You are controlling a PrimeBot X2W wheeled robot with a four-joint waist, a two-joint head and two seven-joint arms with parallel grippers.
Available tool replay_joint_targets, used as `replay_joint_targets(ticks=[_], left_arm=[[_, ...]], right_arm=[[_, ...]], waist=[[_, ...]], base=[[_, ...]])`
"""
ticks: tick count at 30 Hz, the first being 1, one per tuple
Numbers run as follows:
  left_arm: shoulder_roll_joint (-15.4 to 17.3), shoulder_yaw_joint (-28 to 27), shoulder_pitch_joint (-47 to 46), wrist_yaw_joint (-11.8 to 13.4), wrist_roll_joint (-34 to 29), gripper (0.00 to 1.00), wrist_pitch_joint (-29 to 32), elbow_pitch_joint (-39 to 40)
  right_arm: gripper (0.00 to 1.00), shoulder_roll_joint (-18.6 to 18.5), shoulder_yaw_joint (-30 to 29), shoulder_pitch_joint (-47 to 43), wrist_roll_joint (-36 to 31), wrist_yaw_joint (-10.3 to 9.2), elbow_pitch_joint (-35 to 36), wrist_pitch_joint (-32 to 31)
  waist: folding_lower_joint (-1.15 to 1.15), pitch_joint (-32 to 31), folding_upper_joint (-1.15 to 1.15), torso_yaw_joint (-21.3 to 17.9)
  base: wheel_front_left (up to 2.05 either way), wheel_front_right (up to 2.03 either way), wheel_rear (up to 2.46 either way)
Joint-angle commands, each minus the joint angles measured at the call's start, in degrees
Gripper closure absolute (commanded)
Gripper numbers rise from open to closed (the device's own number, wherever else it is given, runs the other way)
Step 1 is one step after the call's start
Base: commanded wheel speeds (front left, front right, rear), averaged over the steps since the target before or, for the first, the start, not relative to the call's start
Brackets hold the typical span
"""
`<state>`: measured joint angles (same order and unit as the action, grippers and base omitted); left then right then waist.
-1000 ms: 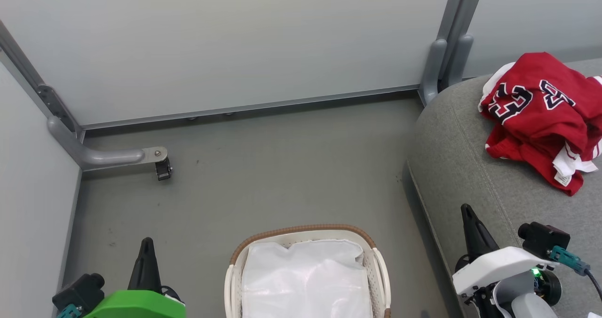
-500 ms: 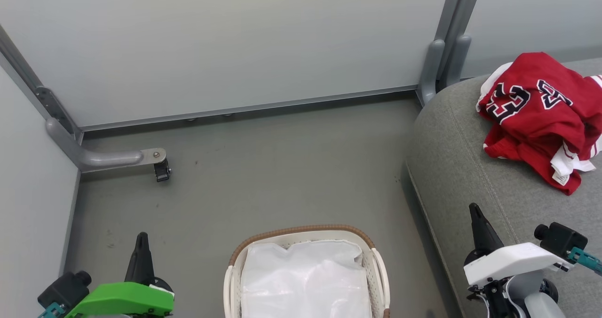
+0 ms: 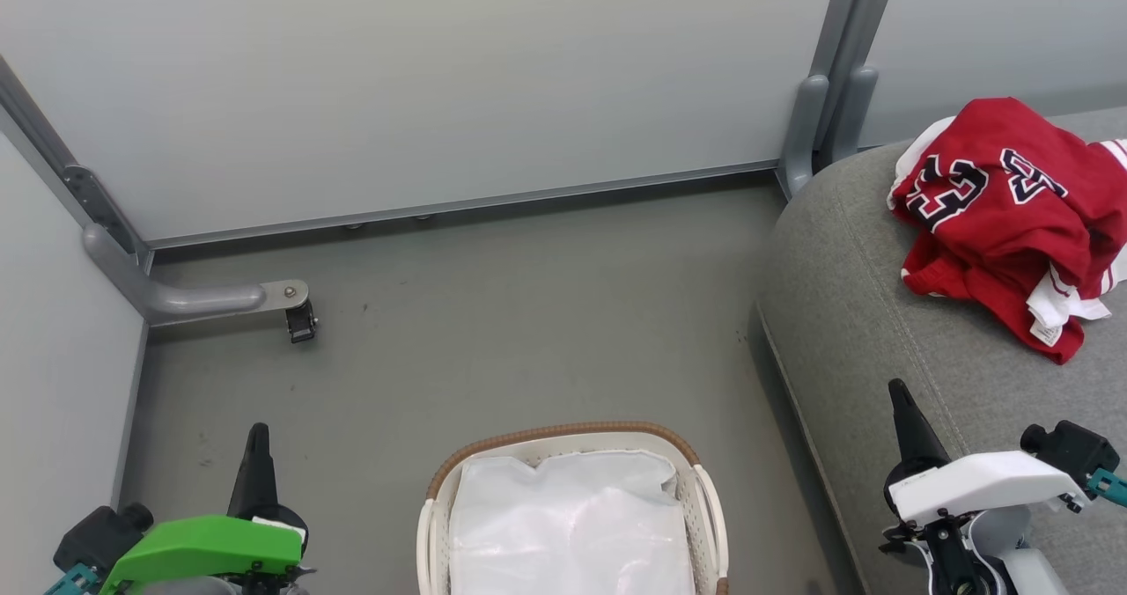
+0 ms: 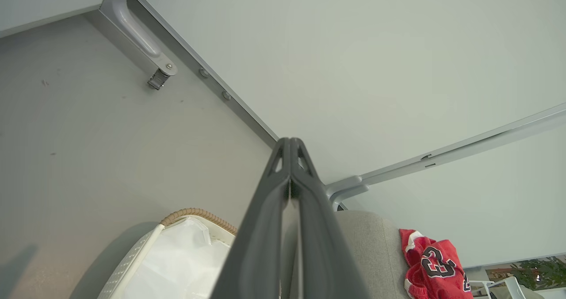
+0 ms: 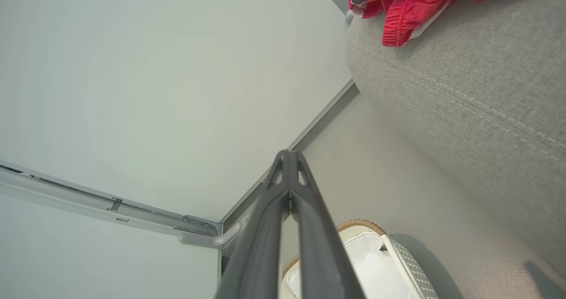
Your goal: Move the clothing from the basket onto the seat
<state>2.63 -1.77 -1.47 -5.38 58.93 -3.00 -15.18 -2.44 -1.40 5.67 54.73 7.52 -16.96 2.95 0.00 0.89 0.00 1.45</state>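
Observation:
The red clothing (image 3: 1004, 212) with the number 23 lies crumpled on the grey seat (image 3: 872, 331) at the right; it shows too as clothing (image 4: 435, 266) on the seat (image 4: 371, 246), and as clothing (image 5: 398, 7) on the seat (image 5: 464, 91). The white basket (image 3: 572, 441) with a brown rim stands on the floor at bottom centre and holds just its white liner (image 3: 572, 525); basket (image 4: 185, 215), basket (image 5: 398, 254). My left gripper (image 3: 257, 432) is shut, low left of the basket. My right gripper (image 3: 898, 390) is shut, over the seat's front edge. Neither holds anything.
Pale partition walls close off the back and left, with grey metal posts (image 3: 832, 67). A bracket with a small caster (image 3: 299, 322) juts onto the grey floor (image 3: 493, 313) at left.
Both arms have moved slightly in the head view, the left leftward and the right rightward. The picture has shifted slightly. The clothing and basket lie as before.

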Motion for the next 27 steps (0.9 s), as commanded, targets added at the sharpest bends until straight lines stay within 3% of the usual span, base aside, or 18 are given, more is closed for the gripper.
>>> replay_joint_targets(ticks=[1,27], left_arm=[[0.2,-0.4,-1.7,-0.4,1.7,1.00,0.4,0.7],[0.3,-2.5,-3.4,-1.3,15.9,1.00,4.5,1.0]], right_arm=[[1.00,-0.3,-0.4,0.8,1.9,-0.02,0.9,-0.4],[1.00,-0.4,-2.6,0.8,17.9,-0.03,1.9,-4.5]], waist=[[0.00,0.0,0.00,0.0],[0.00,-0.3,0.00,-0.6]], base=[[0.00,0.00,0.00],[0.00,0.00,0.00]])
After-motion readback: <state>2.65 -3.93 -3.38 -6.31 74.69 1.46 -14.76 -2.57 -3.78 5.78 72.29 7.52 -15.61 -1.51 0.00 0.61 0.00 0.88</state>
